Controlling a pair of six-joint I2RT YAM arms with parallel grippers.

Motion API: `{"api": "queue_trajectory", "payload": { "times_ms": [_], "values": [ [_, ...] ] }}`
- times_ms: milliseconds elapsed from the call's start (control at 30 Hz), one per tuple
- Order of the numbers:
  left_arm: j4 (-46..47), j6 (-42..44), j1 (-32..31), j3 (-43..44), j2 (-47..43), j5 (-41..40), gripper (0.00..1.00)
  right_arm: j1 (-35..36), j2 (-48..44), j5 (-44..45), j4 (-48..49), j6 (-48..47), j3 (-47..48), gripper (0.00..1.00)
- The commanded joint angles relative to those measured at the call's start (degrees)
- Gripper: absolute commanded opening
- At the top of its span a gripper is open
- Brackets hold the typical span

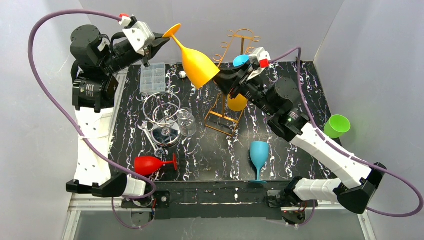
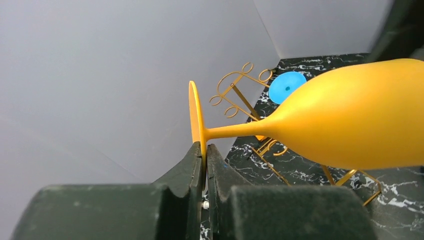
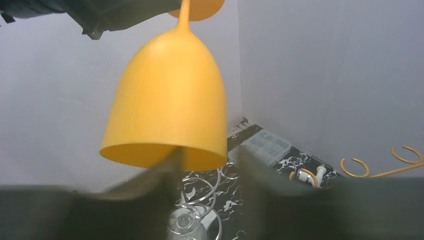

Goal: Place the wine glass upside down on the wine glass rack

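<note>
The yellow wine glass [image 1: 197,65] [image 2: 350,120] [image 3: 167,95] hangs in the air over the back of the table, foot up and to the left, bowl mouth down and to the right. My left gripper [image 1: 167,37] [image 2: 205,150] is shut on the edge of its flat foot. My right gripper [image 1: 221,80] [image 3: 210,165] is at the bowl's rim. Its fingers are blurred and narrowly apart, one inside and one outside the wall. The gold wire wine glass rack [image 1: 243,34] [image 2: 235,90] stands just right of the glass.
Another yellow glass [image 1: 237,102] and a blue foot [image 1: 241,60] hang at the gold rack. A silver spiral stand with clear glasses [image 1: 165,120], a lying red glass [image 1: 150,164], a lying teal glass [image 1: 259,155], a green cup [image 1: 336,126] and a clear box [image 1: 152,77] surround it.
</note>
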Motion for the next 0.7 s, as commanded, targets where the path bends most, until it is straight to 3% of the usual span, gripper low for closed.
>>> {"api": "queue_trajectory", "payload": {
  "times_ms": [0,33,167,233,333,467,667],
  "values": [
    [-1.6,4.9,-1.0,1.4,-1.0,0.1,0.0,1.4,0.0,-1.0,1.7,-0.2,-0.4,0.88],
    [-1.3,7.0,-1.1,0.7,-1.4,-0.5,0.0,1.4,-0.1,-1.3,-0.4,-0.5,-0.2,0.97],
    [2.2,19.6,-2.1,-6.2,-5.3,-0.7,0.0,1.2,0.6,-6.1,-13.6,-4.9,4.1,0.98],
    [6.9,26.3,-2.5,-11.5,-8.2,0.4,0.0,0.7,0.9,-12.0,-19.5,-6.8,6.4,0.98],
    [10.8,32.6,-3.3,-15.9,-10.9,1.8,0.0,-2.5,1.8,-28.4,-25.3,-7.8,10.7,0.98],
    [11.6,37.1,-4.5,-16.7,-12.9,3.6,0.0,-5.7,3.5,-38.0,-24.5,-4.2,15.2,0.98],
    [12.0,41.3,-6.7,-17.2,-15.2,4.7,0.0,-6.7,7.7,-42.3,-11.8,6.3,19.7,0.98]
  ]
}}
